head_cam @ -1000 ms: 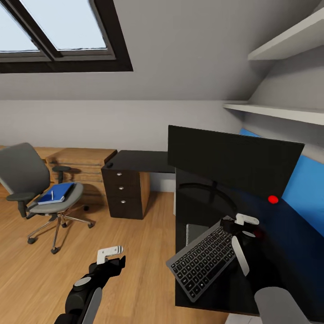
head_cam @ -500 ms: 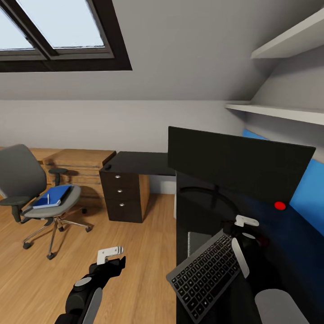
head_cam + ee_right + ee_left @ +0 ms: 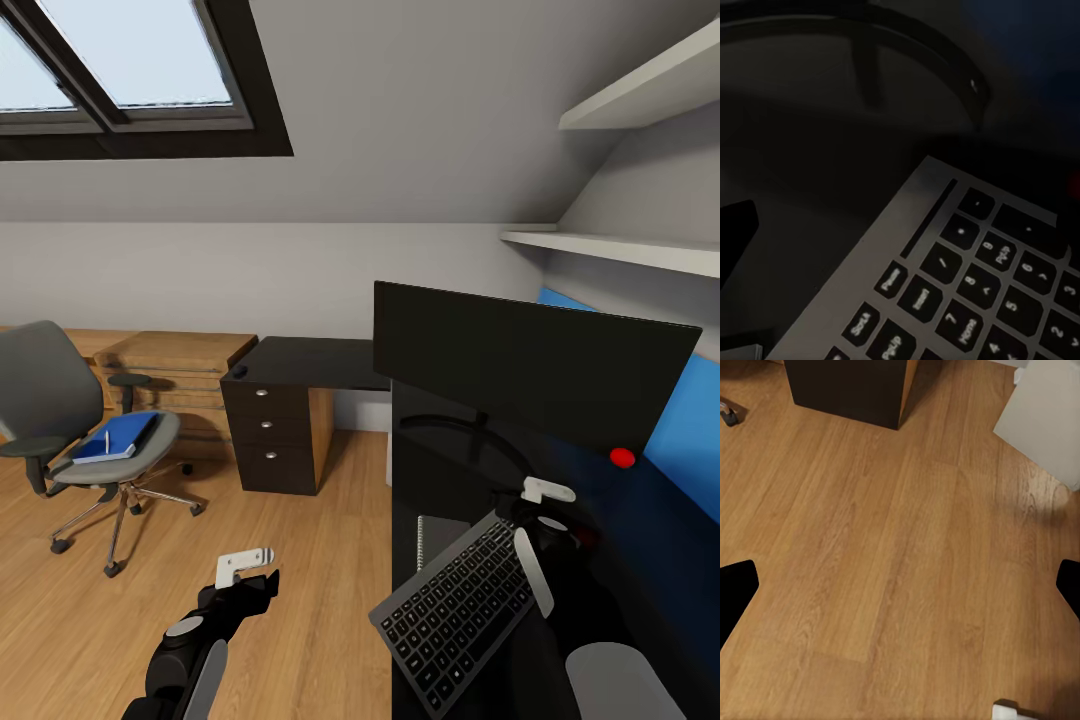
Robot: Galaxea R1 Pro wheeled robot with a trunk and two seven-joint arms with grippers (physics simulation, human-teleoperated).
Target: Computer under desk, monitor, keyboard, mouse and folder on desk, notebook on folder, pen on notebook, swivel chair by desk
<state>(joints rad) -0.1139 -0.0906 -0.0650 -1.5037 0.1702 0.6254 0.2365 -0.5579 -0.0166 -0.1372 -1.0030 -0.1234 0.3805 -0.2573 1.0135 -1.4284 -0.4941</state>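
Step in hand, as I read it: getting the slim grey keyboard w/ black keys (image 3: 458, 606) placed on the glossy black L-shaped desk (image 3: 310, 358) next to the wide flat black monitor (image 3: 530, 365). Keyboard sits at an angle on the near part of the desk top, one corner poking out over the desk's left edge, in front of the monitor's thin curved stand (image 3: 907, 52). Right gripper (image 3: 545, 512) is at the keyboard's far end; head view suggests it's clamped on that end, but jaws are hidden by the wrist there, and the right wrist view gives just keys and stand — so can't tell if pinching or let go.

Left gripper (image 3: 245, 568) hangs low over the wooden floor (image 3: 892, 570), jaws spread wide, holding nothing.

Other task items: bright blue folder (image 3: 118, 437) lies on the seat of the grey padded swivel chair (image 3: 60, 420), well apart from the desk, w/ a slim white pen (image 3: 107, 440) on top. Small dark rounded mouse (image 3: 240, 371) is on the far desk wing, above the drawer unit w/ silver knobs (image 3: 268, 425).

Next move prob calls for: square the keyboard up fully onto the desk in front of the monitor, release, then go for the mouse. Risk: overhanging corner tips if released as is.
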